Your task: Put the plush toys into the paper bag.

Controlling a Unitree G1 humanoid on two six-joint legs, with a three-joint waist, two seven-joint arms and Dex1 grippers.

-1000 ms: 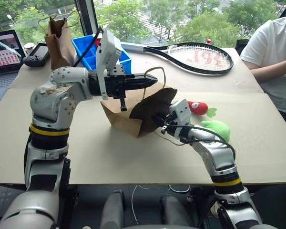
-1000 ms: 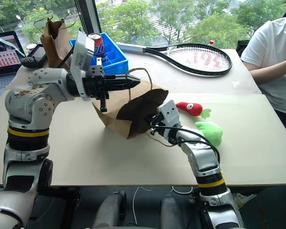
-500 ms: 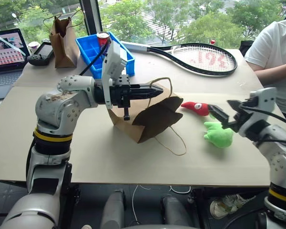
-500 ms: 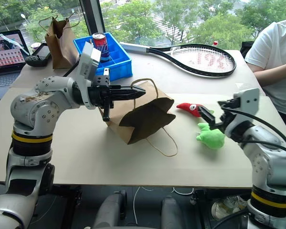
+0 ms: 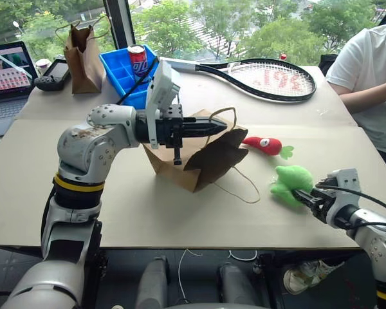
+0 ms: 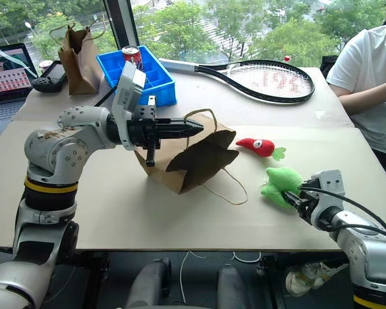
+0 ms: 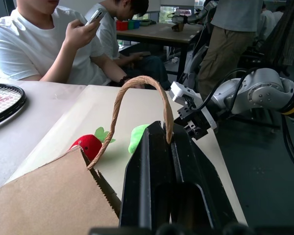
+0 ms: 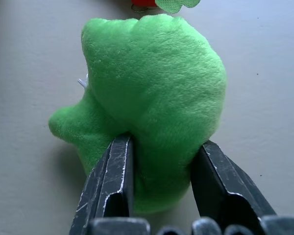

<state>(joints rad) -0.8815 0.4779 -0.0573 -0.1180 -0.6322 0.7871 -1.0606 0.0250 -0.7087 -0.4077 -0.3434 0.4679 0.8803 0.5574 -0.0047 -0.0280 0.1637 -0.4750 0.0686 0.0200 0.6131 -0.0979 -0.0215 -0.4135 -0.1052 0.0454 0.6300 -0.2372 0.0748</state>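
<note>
Bag [image 6: 186, 158] sits centre frame, its handle [image 7: 137, 98] pinched in the left gripper [image 6: 193, 128], up-left of the right gripper [image 8: 159, 188] clamping the green toy [image 6: 280, 183].

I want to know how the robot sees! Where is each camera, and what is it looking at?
Left and right eye views: on the head, looking down over both arms at the paper bag.
Left wrist view: along the left gripper, shut on the bag's handle.
Right wrist view: along the right gripper, closing on the green toy.
Shared: the green toy and the red chili toy.
</note>
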